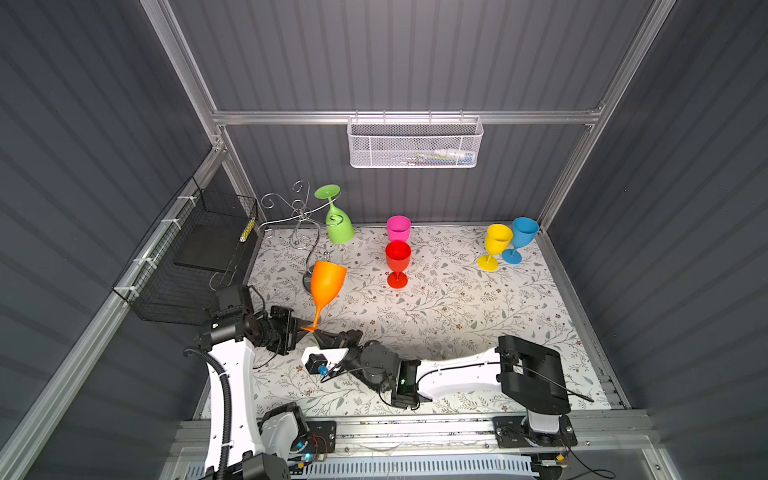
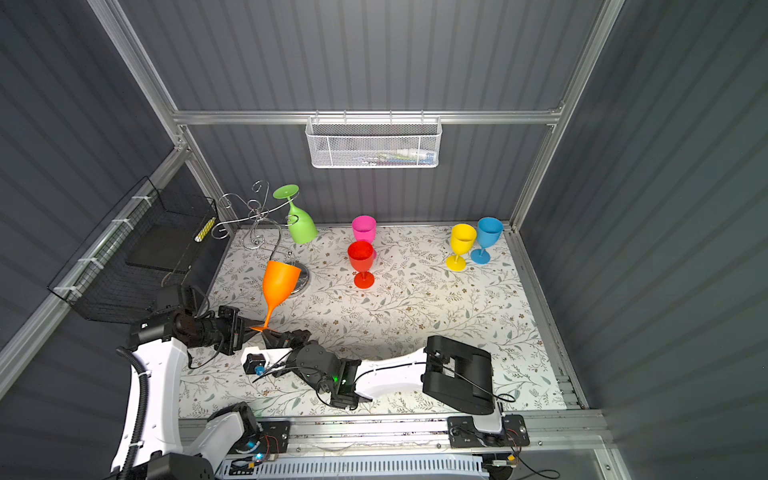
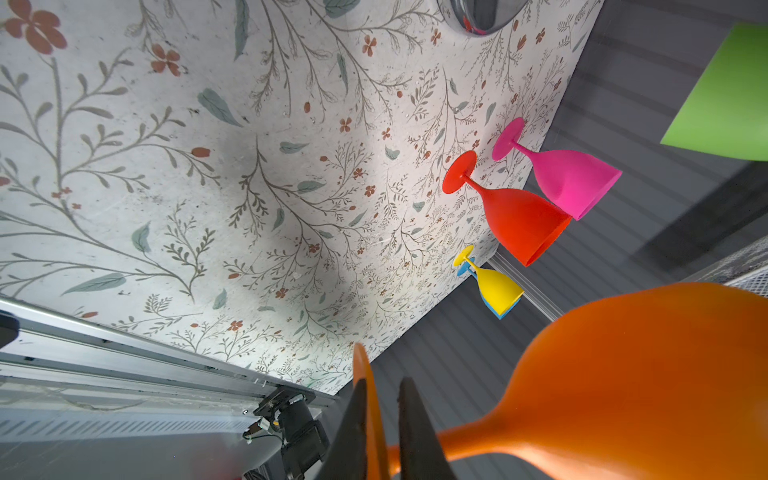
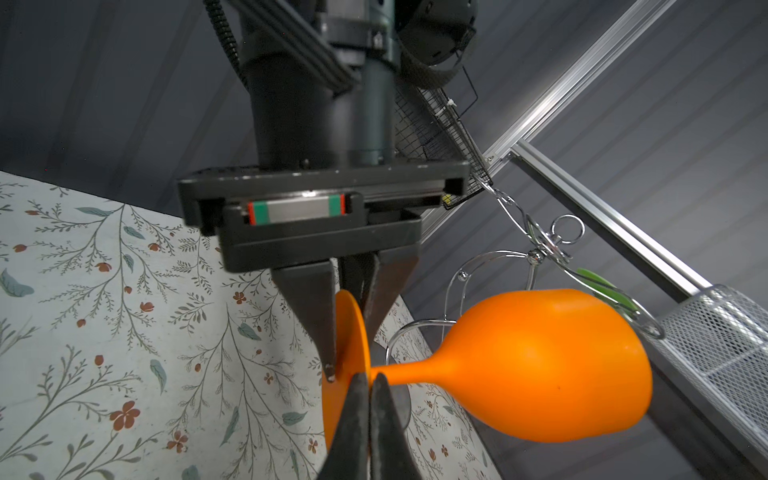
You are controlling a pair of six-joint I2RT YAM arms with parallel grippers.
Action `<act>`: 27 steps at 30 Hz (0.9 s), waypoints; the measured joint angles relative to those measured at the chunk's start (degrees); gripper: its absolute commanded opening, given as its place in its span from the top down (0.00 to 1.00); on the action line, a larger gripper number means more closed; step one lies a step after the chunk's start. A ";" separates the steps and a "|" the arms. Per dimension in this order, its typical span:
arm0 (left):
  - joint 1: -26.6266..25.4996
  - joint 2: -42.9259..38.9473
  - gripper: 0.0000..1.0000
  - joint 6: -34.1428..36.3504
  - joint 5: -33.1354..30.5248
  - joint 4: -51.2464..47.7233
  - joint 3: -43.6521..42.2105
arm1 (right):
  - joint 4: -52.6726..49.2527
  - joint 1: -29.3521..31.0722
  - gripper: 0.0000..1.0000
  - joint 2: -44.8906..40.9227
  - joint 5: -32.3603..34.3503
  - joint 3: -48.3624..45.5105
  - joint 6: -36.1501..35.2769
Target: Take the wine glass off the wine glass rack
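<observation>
1. The orange glass [image 1: 327, 279] is off the rack [image 1: 300, 216], up over the desk's [image 1: 457, 324] near left.
2. Its stem points from the fingers toward the far side.
3. The left fingers [image 4: 309, 307] pinch its round foot; the right fingers [image 4: 353, 419] are shut on its stem.

White wire-mesh wall basket [image 1: 374, 145]: we cannot identify the small items inside.
Round mirror-like chrome rack base [image 3: 482, 16]: cut by the left wrist view's edge; in a top view, mostly behind the orange plastic wine glass [image 1: 326, 282].
Blue plastic wine glass [image 3: 503, 311]: in the left wrist view we see only slivers behind the yellow plastic wine glass [image 3: 496, 289].
Green plastic wine glass [image 3: 727, 95]: in the left wrist view only part of the bowl shows, cut by the edge.
</observation>
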 measured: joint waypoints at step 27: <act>0.00 -2.62 1.00 3.02 2.32 18.99 -12.70 | -14.03 -2.78 0.55 -19.23 2.21 -8.35 11.93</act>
